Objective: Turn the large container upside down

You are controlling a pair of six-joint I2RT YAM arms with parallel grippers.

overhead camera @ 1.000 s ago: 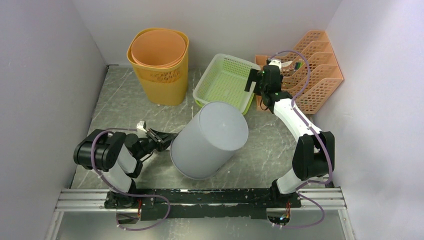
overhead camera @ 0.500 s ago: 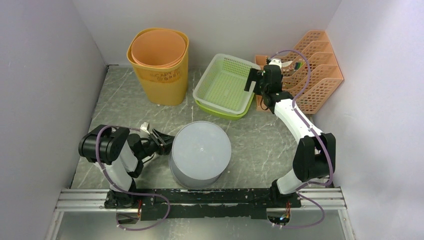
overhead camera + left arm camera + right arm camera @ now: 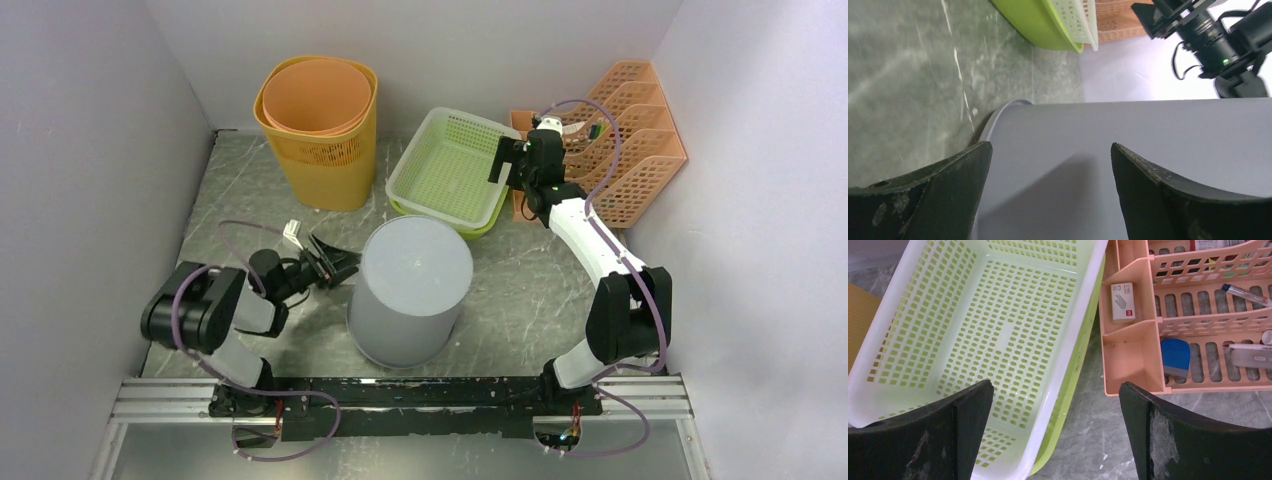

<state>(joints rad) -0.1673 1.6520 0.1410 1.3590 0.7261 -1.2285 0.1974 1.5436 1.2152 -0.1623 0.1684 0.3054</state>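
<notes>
Container [image 3: 410,290] in front of basket [image 3: 447,165]

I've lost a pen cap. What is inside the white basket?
Nothing shows inside the white basket; its perforated floor is bare. The right gripper's fingers cover part of its near edge.

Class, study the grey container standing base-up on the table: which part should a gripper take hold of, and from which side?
Probably the bottom rim of the grey container, approached low from its left, where the open left gripper sits. The smooth wall looks wider than the jaws, and the closed base offers no edge.
</notes>
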